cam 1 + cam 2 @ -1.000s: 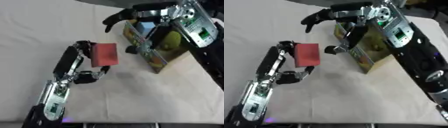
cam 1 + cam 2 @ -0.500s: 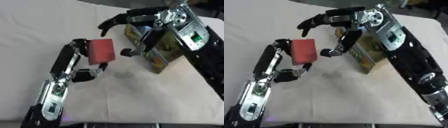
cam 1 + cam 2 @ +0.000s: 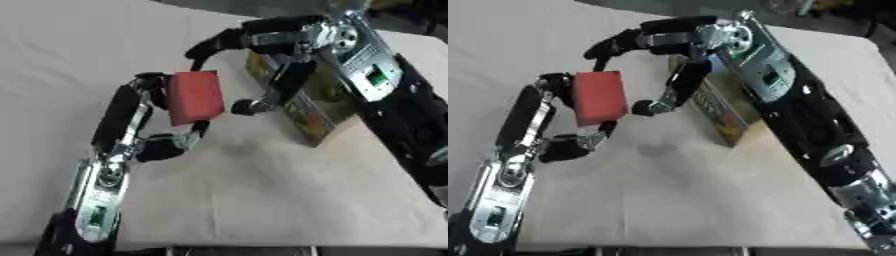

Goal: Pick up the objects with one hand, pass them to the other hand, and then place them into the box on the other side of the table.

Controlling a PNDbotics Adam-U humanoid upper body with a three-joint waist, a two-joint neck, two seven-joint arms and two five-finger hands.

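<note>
Left hand [image 3: 162, 127] raised above the table, fingers behind and thumb curled up below, clasping a red cube-shaped block [image 3: 194, 97] held with one face toward the camera. Left arm, black with silver joints, rising from the lower left corner. Right hand [image 3: 271, 65] spread wide beside the block and holding nothing, long black fingers [image 3: 219, 44] arched over the block's upper right corner, thumb [image 3: 254, 104] reaching in just beside the block's right edge; contact between thumb tip and block impossible to tell. Right arm entering from the right side, a silver disc joint at the wrist and a small green light on the forearm. Behind and under the right hand, standing on the table, an open cardboard box with colourful printed sides [image 3: 719, 116], set at an angle, one corner pointing toward the camera; interior mostly hidden by the right hand and wrist. Block well above the table surface, near the box's left side but outside it. Beneath everything, a pale cream cloth-covered table [image 3: 262, 200], lightly creased, with a soft shadow under the held block. Darker floor showing along the far edge at the top.
</note>
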